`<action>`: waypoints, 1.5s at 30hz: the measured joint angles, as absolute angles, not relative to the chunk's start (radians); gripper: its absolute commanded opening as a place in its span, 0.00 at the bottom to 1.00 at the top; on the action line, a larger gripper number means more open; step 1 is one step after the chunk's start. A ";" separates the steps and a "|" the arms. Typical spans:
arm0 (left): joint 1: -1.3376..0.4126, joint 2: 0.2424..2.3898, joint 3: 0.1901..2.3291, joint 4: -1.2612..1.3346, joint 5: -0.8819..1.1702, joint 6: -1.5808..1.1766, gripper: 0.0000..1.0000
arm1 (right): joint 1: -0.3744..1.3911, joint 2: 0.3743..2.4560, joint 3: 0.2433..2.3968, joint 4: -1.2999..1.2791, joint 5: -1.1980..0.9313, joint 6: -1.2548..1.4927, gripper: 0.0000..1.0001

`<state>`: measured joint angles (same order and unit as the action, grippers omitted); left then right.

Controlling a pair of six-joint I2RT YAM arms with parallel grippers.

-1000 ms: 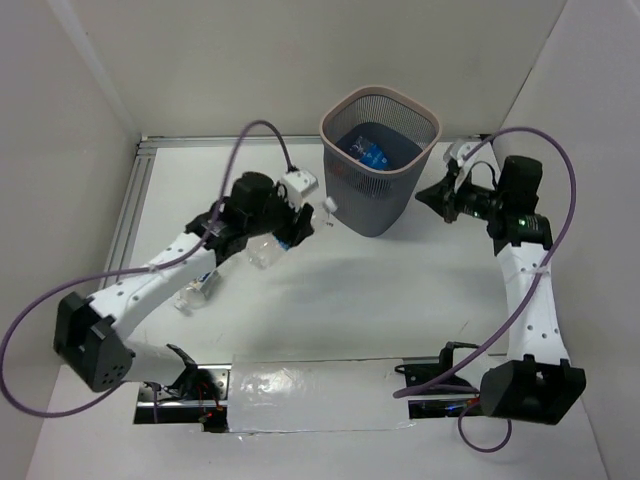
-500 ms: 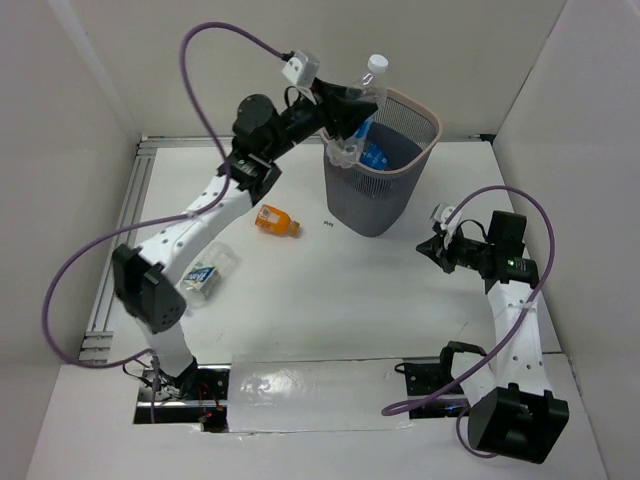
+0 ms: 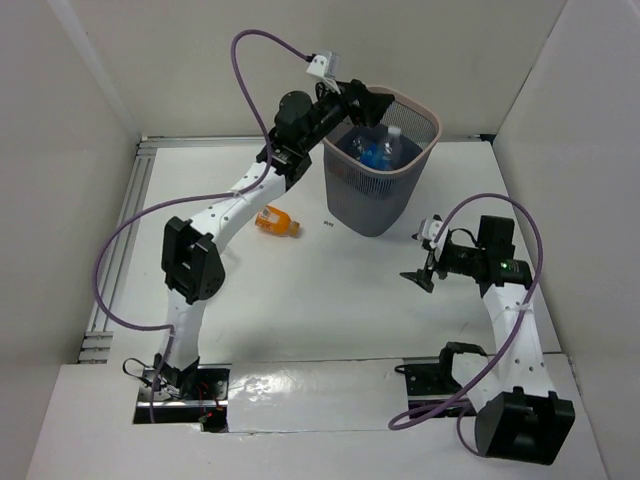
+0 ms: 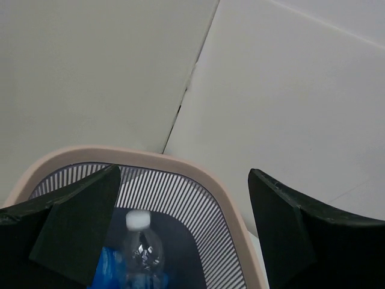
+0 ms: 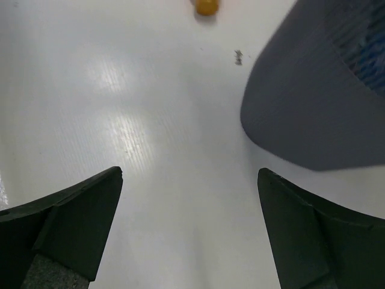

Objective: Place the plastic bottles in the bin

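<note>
Inside the bin (image 4: 156, 158) a clear bottle (image 4: 141, 250) stands cap-up under the wide-spread, empty left hand (image 4: 183, 180).

Bottles (image 3: 384, 150) are seen in the bin (image 3: 365, 200), with the left gripper (image 3: 375, 104) held over its rim and an orange bottle (image 3: 277, 221) laid nearby.

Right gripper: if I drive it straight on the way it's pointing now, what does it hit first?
The right gripper would most likely meet bare table first, passing beside the bin. The orange bottle lies farther on; depth is unclear.
</note>
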<state>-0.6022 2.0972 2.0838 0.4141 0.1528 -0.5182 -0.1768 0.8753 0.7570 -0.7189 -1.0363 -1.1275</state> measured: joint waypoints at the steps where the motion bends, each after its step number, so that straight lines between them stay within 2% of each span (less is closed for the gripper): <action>1: -0.603 2.082 2.075 0.406 0.152 -0.505 1.00 | -0.160 0.887 0.757 -0.717 -1.050 -1.139 1.00; 5: -0.603 1.905 1.930 0.336 0.150 -0.440 1.00 | -0.022 0.987 0.759 -0.669 -1.047 -1.136 1.00; 10: -0.602 1.447 1.588 0.175 0.022 -0.337 1.00 | 0.361 1.148 0.789 -0.516 -0.807 -0.994 1.00; 12: -0.584 1.238 1.426 0.096 -0.050 -0.319 1.00 | 0.477 1.212 0.816 -0.458 -0.735 -0.934 0.95; 13: -0.565 1.147 1.345 0.057 -0.084 -0.314 1.00 | 0.529 1.249 0.835 -0.431 -0.699 -0.902 0.90; 14: -0.537 1.032 1.258 -0.009 -0.126 -0.313 1.00 | 0.576 1.290 0.858 -0.391 -0.651 -0.861 0.82; 15: -0.515 0.962 1.203 -0.065 -0.162 -0.315 1.00 | 0.605 1.325 0.874 -0.354 -0.624 -0.829 0.80; 16: -0.496 0.905 1.155 -0.123 -0.198 -0.317 1.00 | 0.636 1.367 0.899 -0.320 -0.583 -0.781 0.80; 18: -0.476 0.825 1.071 -0.257 -0.261 -0.321 1.00 | 0.678 1.469 0.966 -0.250 -0.516 -0.686 0.89; 25: -0.450 0.671 0.918 -0.598 -0.386 -0.369 1.00 | 0.754 1.818 1.257 -0.099 -0.329 -0.512 0.95; 30: -0.445 0.598 0.918 -0.643 -0.430 -0.397 1.00 | 0.793 2.054 1.517 -0.104 -0.260 -0.474 0.99; 37: -0.445 0.622 0.879 -0.658 -0.437 -0.386 1.00 | 0.795 2.240 1.699 -0.119 -0.150 -0.460 0.99; 41: -0.441 0.693 0.840 -0.652 -0.437 -0.345 1.00 | 0.793 2.303 1.735 -0.121 -0.096 -0.465 0.95; 43: -0.435 0.730 0.825 -0.638 -0.432 -0.319 1.00 | 0.790 2.312 1.740 -0.120 -0.084 -0.465 0.89; 45: -0.424 0.767 0.809 -0.612 -0.426 -0.289 1.00 | 0.785 2.319 1.756 -0.134 -0.083 -0.472 0.75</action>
